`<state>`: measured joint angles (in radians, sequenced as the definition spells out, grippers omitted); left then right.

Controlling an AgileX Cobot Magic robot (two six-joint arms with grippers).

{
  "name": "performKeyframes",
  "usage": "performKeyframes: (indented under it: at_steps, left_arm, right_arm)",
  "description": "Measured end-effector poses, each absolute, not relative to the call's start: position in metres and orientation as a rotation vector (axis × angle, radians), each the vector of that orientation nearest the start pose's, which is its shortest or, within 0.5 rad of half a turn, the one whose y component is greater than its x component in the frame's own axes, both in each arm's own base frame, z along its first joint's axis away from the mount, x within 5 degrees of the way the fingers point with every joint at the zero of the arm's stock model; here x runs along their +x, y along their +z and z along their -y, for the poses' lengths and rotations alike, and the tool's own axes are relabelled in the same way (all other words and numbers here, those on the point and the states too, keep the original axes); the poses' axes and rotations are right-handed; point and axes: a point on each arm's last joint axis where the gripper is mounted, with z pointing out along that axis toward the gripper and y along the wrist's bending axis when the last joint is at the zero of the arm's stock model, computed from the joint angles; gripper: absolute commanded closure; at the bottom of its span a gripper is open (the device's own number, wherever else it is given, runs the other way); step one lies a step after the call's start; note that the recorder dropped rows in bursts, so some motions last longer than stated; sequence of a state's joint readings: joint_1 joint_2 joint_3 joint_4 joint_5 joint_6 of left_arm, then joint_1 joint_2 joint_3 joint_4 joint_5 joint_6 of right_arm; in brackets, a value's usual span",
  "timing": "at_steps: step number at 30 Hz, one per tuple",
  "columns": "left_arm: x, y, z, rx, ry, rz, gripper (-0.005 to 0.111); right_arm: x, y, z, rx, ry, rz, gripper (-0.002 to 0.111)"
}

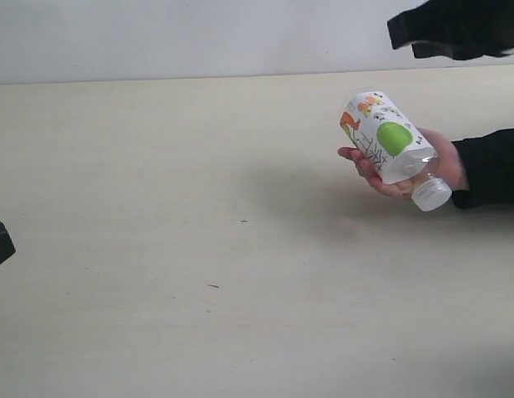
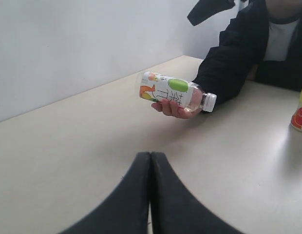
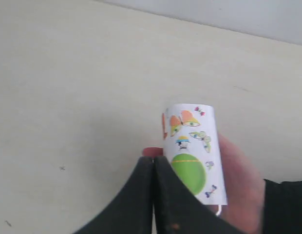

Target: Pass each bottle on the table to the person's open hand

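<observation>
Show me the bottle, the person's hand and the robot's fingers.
bottle [image 1: 390,137], exterior view, on its label.
person's hand [image 1: 371,172], exterior view, on skin below the bottle.
left fingers [image 2: 131,195], left wrist view, on one finger.

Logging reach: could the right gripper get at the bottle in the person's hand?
Probably yes. The right gripper hangs shut above the bottle; the hand cradles it from below, so its upper side is free. It would have to open first.

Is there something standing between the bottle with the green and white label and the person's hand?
Nothing visible does. The bottle lies tilted in the person's open hand, resting directly on it. The right gripper and the left gripper are both apart from it, each with its fingers closed together.
</observation>
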<state>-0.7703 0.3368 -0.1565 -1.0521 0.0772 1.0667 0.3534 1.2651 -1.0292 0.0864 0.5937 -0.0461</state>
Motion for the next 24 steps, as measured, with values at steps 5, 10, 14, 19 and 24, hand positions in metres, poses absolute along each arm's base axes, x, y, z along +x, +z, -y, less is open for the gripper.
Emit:
performKeyframes:
  at_steps: [5, 10, 14, 19, 24]
  left_arm:
    - [0.059, 0.239, 0.066, 0.714, -0.616, -1.588, 0.107]
    - [0.059, 0.239, 0.066, 0.714, -0.616, -1.588, 0.107]
    - [0.059, 0.239, 0.066, 0.714, -0.616, -1.588, 0.107]
    - [0.059, 0.239, 0.066, 0.714, -0.616, -1.588, 0.107]
    - [0.059, 0.239, 0.066, 0.714, -0.616, -1.588, 0.107]
  right_arm:
    - [0.195, 0.307, -0.084, -0.358, 0.389, -2.191, 0.108]
    - [0.164, 0.299, -0.077, -0.333, 0.463, -2.229, 0.108]
    - [0.153, 0.306, -0.074, -0.339, 0.480, -2.201, 0.108]
    - [0.146, 0.312, -0.072, -0.337, 0.487, -2.164, 0.108]
    - [0.144, 0.314, -0.072, -0.335, 0.492, -2.159, 0.108]
